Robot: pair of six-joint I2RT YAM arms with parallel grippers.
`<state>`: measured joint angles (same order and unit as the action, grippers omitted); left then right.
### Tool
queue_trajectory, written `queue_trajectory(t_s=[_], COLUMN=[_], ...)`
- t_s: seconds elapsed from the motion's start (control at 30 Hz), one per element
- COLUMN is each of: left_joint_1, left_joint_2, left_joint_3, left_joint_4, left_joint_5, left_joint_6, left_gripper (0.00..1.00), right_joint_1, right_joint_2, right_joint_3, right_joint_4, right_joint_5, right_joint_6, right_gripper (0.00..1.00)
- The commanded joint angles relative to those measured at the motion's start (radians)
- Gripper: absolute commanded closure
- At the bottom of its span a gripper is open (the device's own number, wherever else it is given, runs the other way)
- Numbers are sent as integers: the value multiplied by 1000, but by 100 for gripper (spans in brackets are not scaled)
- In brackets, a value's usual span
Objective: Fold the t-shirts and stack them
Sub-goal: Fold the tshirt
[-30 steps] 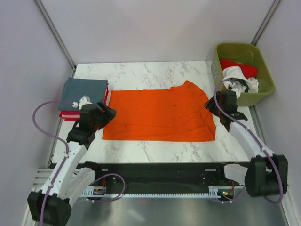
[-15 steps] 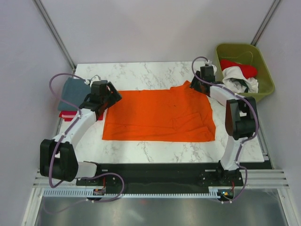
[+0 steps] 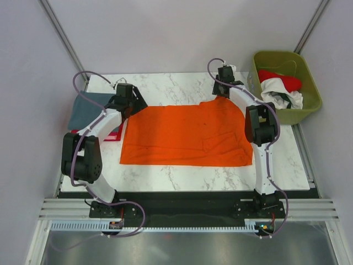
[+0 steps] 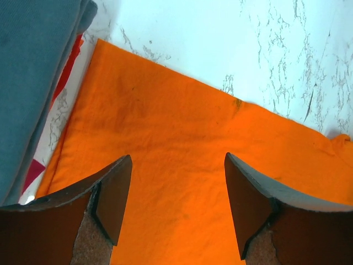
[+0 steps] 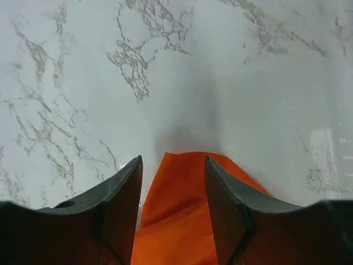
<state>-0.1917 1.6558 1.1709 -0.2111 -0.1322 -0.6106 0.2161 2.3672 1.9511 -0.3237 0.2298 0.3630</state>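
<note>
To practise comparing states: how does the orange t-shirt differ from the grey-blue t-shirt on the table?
The orange t-shirt lies spread flat mid-table; the grey-blue t-shirt is folded at the left edge. The orange t-shirt rests on the table, the grey-blue t-shirt on a red one. Both are plain.

Likely lab: plain-walled booth (image 3: 165,33), marble table (image 3: 182,81).

Pale lilac-grey walls (image 3: 176,33) close in on three sides, plain and evenly lit, with no hard shadows. Slim metal struts (image 3: 63,38) climb the back corners. Centre stage is the bench (image 3: 182,176), white with grey marble veining. Along its near edge runs a black rail (image 3: 182,204), then a ribbed aluminium frame (image 3: 187,224), then a brushed steel floor panel (image 3: 187,248).
</note>
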Motion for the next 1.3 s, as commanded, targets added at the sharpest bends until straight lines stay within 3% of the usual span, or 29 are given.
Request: queue_trajectory(t_s=[0.0,0.2,0.27,0.33,0.7,1.27], left_joint_1=[0,0,0,0,0,5], left_joint_2=[30,91,108,125,335,618], left_joint_3=[72,134,153,165,386,716], left_joint_4=[18,-20,-24,-28,-77,-206], left_joint_5=[-27,-26,-30,-35,-66,-254], left_joint_6=[64,75,77,75,69,-12], left_gripper=[25,27,28,28,34,39], right_joint_1=[19,25,25,22,-15,-66], right_joint_2=[47,95,99,105,145,112], right_joint_3=[78,118,120,132,285,263], right_joint_4=[-64,-100,-101,-101,-104,-78], right_joint_5=[71,129,158,175,203,198], right_joint_6=[-64,-90,-81,-78,-79,-62], right_gripper=[44,51,79,93,100,100])
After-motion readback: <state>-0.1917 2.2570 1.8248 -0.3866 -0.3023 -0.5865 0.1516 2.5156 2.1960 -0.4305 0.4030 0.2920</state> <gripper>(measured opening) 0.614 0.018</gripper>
